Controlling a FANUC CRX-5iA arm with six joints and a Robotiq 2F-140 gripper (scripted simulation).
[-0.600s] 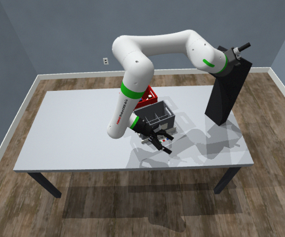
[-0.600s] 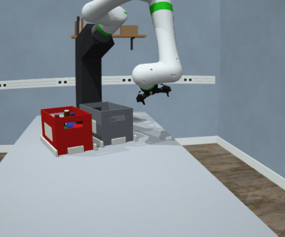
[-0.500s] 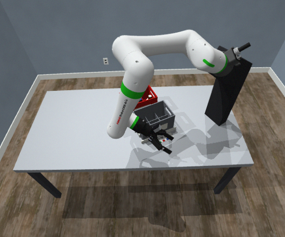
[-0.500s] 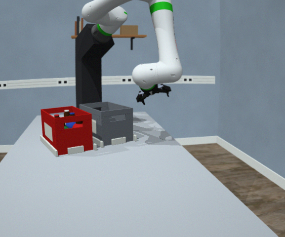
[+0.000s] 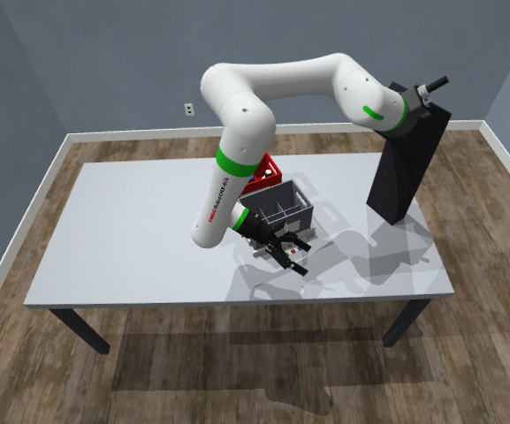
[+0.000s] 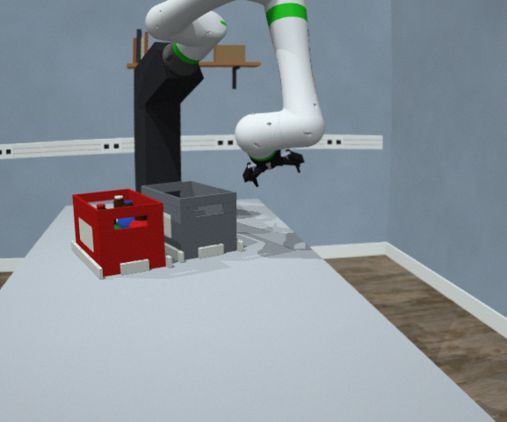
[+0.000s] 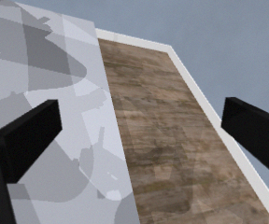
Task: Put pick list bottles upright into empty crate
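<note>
No bottles stand in the grey crate (image 5: 299,206) yet; all remain in the red crate (image 6: 108,240), and the pincer (image 5: 292,254) hangs spread and empty above the table (image 5: 131,237)

Brown bottles (image 6: 118,200) stand upright in the red plastic crate (image 6: 119,247). Just beside it sits the empty grey divided crate (image 5: 301,214). The paper pick-list strip (image 5: 291,248) lies at the grey crate's front.
</note>
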